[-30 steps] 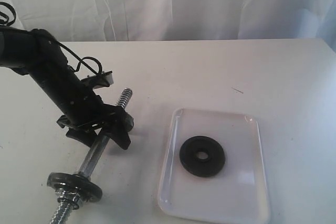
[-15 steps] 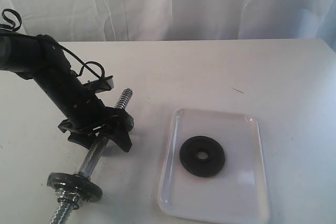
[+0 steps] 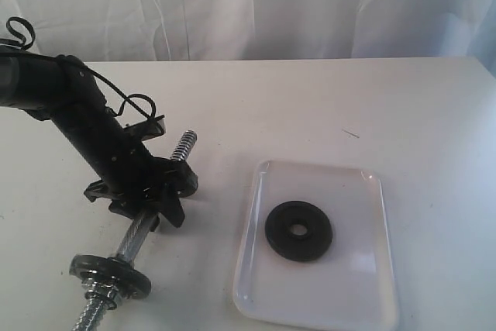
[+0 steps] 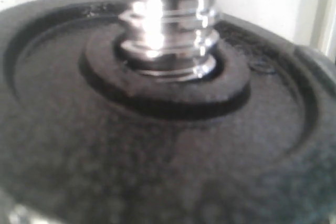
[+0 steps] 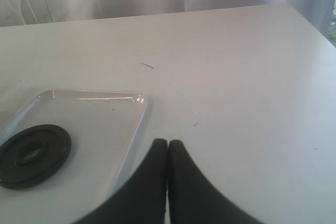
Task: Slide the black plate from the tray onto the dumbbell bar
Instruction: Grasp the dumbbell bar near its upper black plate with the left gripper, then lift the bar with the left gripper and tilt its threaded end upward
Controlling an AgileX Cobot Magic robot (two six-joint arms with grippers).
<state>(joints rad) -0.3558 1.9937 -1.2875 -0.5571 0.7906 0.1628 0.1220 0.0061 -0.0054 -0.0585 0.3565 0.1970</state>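
The black plate [image 3: 298, 230] lies flat in the middle of the white tray [image 3: 364, 292]; the right wrist view shows the same plate [image 5: 31, 155] and tray [image 5: 94, 103]. The chrome dumbbell bar [image 3: 139, 232] lies on the table left of the tray, with a black disc [image 3: 108, 273] near its near end. My left gripper [image 3: 146, 208] straddles the bar's upper part, its finger gap hidden. The left wrist view is filled by a black disc [image 4: 157, 145] with the threaded bar end [image 4: 168, 24] through it. My right gripper [image 5: 168, 142] is shut and empty, beside the tray's corner.
White curtain hangs behind the white table [image 3: 325, 98]. A small dark mark [image 3: 350, 133] sits on the table beyond the tray. The right arm is outside the exterior view.
The left arm has moved down a little and turned slightly over the bar. The bar, tray and plate have stayed where they were.
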